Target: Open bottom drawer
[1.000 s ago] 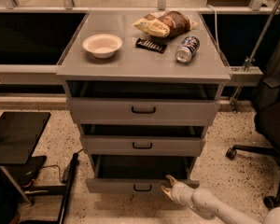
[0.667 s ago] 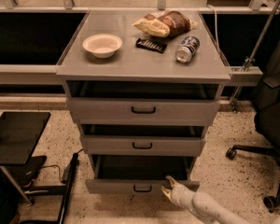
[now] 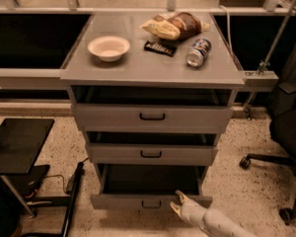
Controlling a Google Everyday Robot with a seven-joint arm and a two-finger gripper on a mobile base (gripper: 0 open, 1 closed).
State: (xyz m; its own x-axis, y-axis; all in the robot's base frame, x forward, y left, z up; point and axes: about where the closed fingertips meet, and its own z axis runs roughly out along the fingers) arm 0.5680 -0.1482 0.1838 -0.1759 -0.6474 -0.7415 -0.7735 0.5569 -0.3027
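The bottom drawer [image 3: 118, 200] is the lowest grey front of the cabinet, with a small black bar handle [image 3: 151, 204] at its centre. It stands pulled out, and a dark opening shows above its front. My gripper [image 3: 176, 202], pale with two tan fingertips, is at the lower middle right, just right of that handle at the drawer's front edge. Its fingers are spread apart and hold nothing. My white arm runs off the bottom right.
The middle drawer [image 3: 151, 154] and top drawer [image 3: 152, 116] sit above. On the cabinet top are a bowl [image 3: 108, 47], a chip bag [image 3: 175, 25], a dark bar [image 3: 160, 48] and a can [image 3: 198, 52]. A black stool [image 3: 17, 144] stands left, an office chair [image 3: 286, 132] right.
My gripper and arm have shifted slightly toward the camera, drawing the bottom drawer further out. The drawer stays pulled out.
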